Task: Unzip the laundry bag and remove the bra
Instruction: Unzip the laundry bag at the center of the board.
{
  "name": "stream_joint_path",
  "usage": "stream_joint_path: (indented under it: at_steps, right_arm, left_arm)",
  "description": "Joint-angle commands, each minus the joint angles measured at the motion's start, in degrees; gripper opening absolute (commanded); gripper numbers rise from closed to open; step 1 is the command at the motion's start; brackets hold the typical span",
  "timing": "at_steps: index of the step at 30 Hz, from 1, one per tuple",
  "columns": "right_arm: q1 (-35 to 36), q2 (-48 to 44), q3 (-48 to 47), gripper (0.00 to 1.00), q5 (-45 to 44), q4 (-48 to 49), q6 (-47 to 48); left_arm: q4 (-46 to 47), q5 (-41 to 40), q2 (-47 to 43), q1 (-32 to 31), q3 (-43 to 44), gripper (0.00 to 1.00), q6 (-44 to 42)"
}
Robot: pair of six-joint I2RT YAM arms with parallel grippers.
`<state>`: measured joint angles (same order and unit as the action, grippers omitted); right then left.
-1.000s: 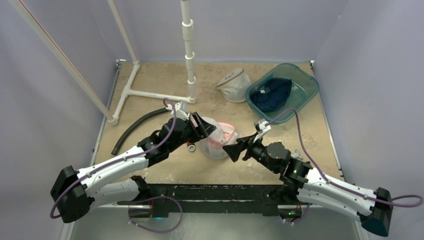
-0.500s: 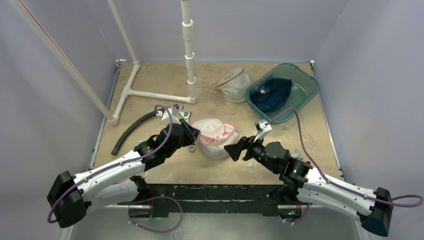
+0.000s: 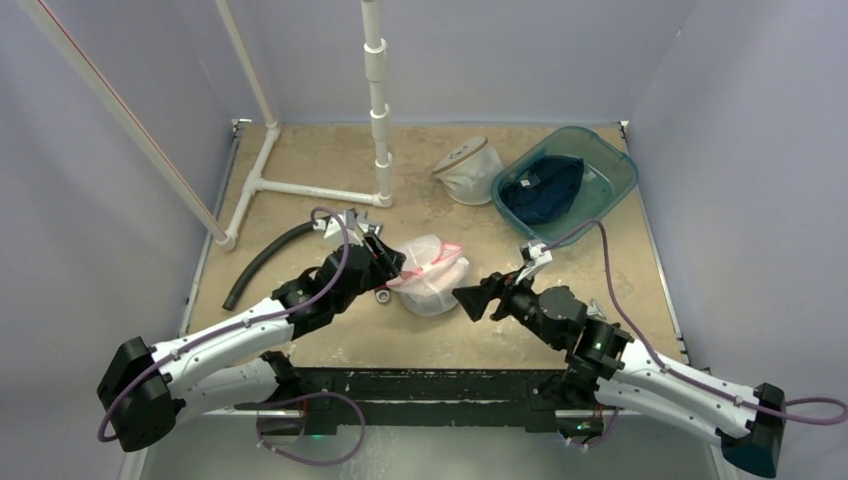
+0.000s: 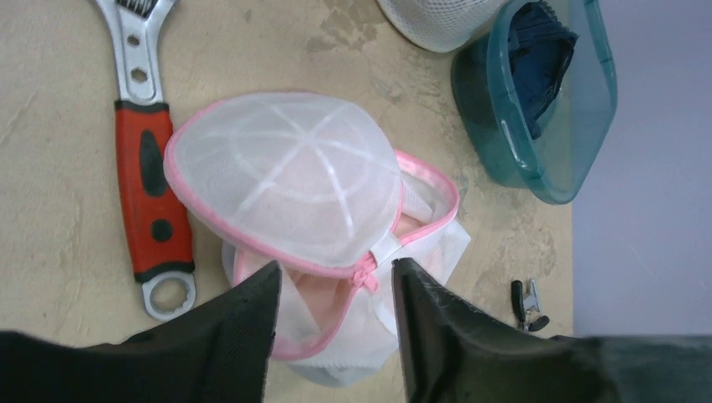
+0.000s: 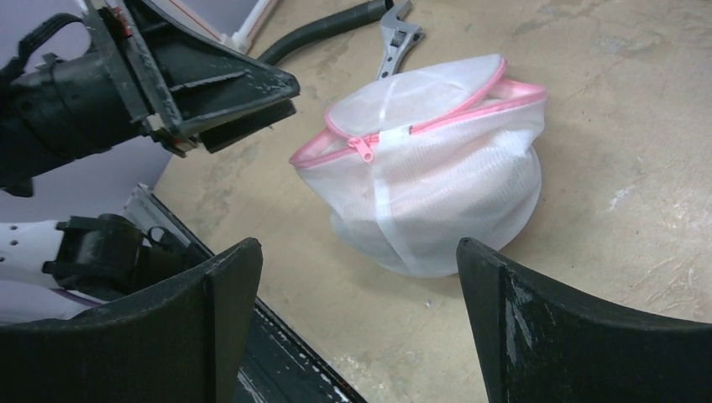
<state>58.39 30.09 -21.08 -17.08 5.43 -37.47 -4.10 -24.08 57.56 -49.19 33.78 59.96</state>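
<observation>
White mesh dome-shaped laundry bag with pink binding and a pink zip. It lies on the tan surface at the centre of the overhead frame. The zip is partly open, and the upper shell gapes from the lower. The pink zip pull sits at the front seam. Pale pink fabric shows in the gap, but the bra's shape cannot be told.

A white pipe stand; right of it, a mesh pouch and a teal basin of dark cloth; in front of it, a black hose and a red-handled wrench.
</observation>
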Motion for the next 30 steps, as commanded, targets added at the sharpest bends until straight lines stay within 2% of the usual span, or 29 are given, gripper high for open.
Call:
stream_joint_path:
  at_steps: [1,3,5,7,10,12,20,25,30]
  right_arm:
    - [0.0,4.4,-1.0,0.89,-1.4,2.2,-0.1]
    - [0.0,8.5,-2.1,0.90,-1.8,3.7,-0.7]
    - [-0.2,11.9,-3.4,0.90,-2.5,5.1,-1.3]
    - [-0.3,13.8,-4.1,0.90,-2.7,6.6,-1.3]
    - [-0.3,13.6,-3.8,0.90,-2.2,8.1,-0.9]
    - [-0.3,12.1,-3.2,0.89,-2.1,8.0,-0.8]
    - [-0.3,6.4,-0.7,0.89,-2.5,6.0,-0.9]
    - [-0.3,4.8,0.2,0.89,-2.6,4.3,-0.8]
    - [-0.3,3.2,0.9,0.89,-3.0,3.2,-0.7]
  left_arm:
    - [-10.3,-1.0,-3.7,0.2,0.5,0.61,10.7]
    - [-10.3,-0.8,-7.0,0.6,-3.0,0.71,14.4]
    - [-8.0,2.1,-9.8,2.7,-7.2,0.74,17.6]
    - [-1.5,8.7,-11.0,6.7,-12.6,0.74,20.2]
    - [11.9,17.7,-7.9,12.2,-18.1,0.73,24.0]
    - [18.0,20.3,-4.1,13.9,-19.7,0.72,25.9]
    - [36.0,21.1,5.9,16.6,-23.4,0.60,32.9]
    - [35.9,20.0,3.3,16.7,-23.4,0.61,34.4]
    - [24.1,16.1,-3.0,17.3,-19.2,0.67,31.6]
